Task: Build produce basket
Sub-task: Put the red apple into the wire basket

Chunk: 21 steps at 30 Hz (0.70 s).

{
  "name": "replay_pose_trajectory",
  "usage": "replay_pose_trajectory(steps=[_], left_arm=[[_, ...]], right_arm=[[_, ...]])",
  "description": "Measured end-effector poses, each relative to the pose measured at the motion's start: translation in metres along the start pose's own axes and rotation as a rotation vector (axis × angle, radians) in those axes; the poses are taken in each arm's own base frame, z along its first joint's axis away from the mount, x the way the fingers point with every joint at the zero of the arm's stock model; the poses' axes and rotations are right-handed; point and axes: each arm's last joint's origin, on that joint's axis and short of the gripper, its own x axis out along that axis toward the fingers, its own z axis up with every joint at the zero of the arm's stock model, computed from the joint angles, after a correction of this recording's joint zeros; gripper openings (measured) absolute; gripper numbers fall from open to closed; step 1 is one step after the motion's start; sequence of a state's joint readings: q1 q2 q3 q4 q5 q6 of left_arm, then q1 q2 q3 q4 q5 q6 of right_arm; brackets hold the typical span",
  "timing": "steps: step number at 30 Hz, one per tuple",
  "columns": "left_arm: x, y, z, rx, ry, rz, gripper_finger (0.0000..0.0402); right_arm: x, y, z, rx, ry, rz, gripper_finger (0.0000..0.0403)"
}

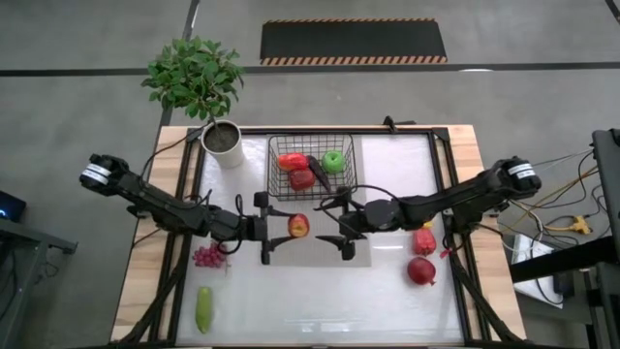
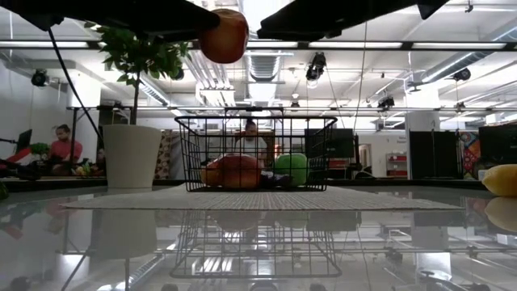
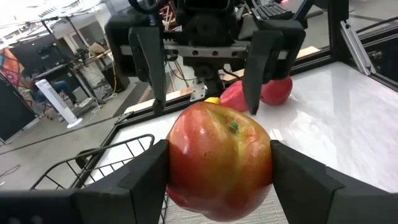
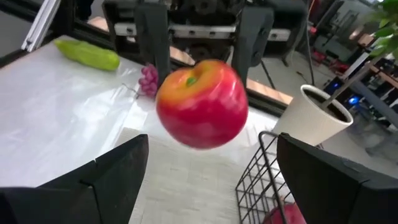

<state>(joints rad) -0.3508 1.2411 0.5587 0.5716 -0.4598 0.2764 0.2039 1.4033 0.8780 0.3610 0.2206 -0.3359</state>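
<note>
A red-and-yellow apple [image 1: 298, 226] sits in my left gripper [image 1: 288, 227], in the air just in front of the black wire basket [image 1: 312, 194]; the low view shows the apple [image 2: 224, 35] well above the basket [image 2: 257, 153]. My right gripper [image 1: 335, 231] is open, facing the apple from the table's right, its fingers spread wide and short of the apple [image 4: 202, 112]. The basket rests on a grey mat and holds a red pepper [image 1: 292, 161], a red apple [image 1: 302, 179], a dark eggplant [image 1: 321, 172] and a green apple [image 1: 333, 161]. My left gripper pinches the apple [image 3: 219, 158] between its two fingers [image 3: 144, 179], one on each side of the fruit at its widest part. The fingers come in level from the table's left. The apple is lifted clear of the table, stem end facing up and toward the right gripper.
Purple grapes [image 1: 208, 256] and a green cucumber [image 1: 203, 308] lie near the table's left front. A red pepper [image 1: 423, 240], a dark red fruit [image 1: 421, 271] and a yellow fruit [image 2: 502, 179] lie on the right. A white plant pot [image 1: 224, 143] stands left of the basket.
</note>
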Motion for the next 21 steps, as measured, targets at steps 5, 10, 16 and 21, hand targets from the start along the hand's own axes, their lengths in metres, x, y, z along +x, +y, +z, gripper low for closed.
replay_pose_trajectory(steps=[5, 10, 16, 21], left_arm=[[0.001, 0.000, 0.001, -0.006, -0.010, 0.003, 0.0229], [0.009, -0.004, -0.003, 0.001, -0.038, 0.016, 0.0229], [0.017, -0.006, -0.009, 0.000, -0.049, 0.033, 0.0229], [0.019, -0.006, -0.007, 0.005, -0.086, 0.038, 0.0229]], right_arm=[[0.005, -0.003, -0.002, 0.012, -0.012, -0.027, 0.0336], [0.014, -0.003, -0.006, -0.003, -0.065, 0.019, 0.0336], [0.016, -0.002, -0.006, -0.037, -0.094, 0.023, 0.0335], [0.016, -0.002, -0.006, -0.040, -0.095, 0.030, 0.0322]])
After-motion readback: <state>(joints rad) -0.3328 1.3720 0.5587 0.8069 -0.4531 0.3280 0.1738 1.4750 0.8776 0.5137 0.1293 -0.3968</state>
